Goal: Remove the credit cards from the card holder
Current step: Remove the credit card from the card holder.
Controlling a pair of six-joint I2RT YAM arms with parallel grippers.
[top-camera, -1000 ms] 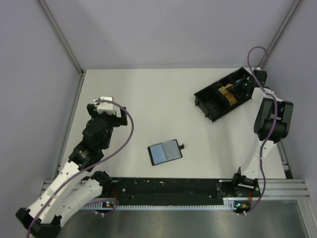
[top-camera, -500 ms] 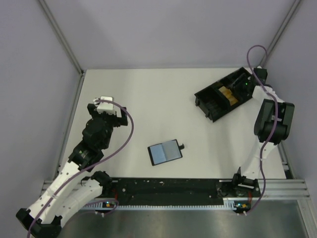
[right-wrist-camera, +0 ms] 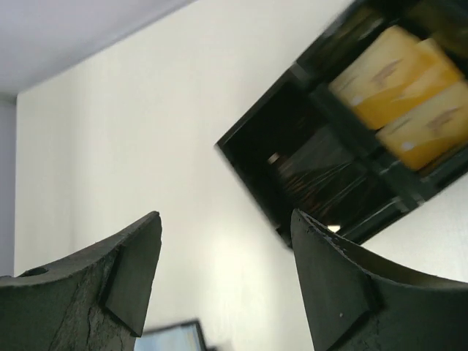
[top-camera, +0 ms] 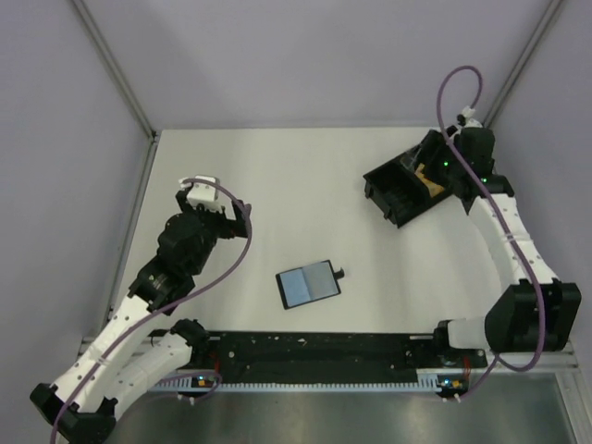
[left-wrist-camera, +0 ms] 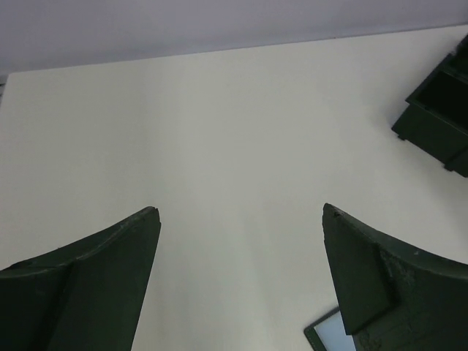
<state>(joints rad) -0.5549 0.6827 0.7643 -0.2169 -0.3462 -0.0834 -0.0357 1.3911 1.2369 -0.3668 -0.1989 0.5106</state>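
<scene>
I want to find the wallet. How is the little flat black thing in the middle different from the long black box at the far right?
The card holder lies flat and open, showing a blue-grey inside; the tray is deeper and split into compartments. No card shows on the card holder; the tray holds yellow cards. The card holder is smaller than the tray. Both are black outside.

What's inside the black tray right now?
Orange-yellow cards lie overlapping in one compartment of the tray. The next compartment looks dark, contents unclear. From above, the right gripper covers the far end.
</scene>
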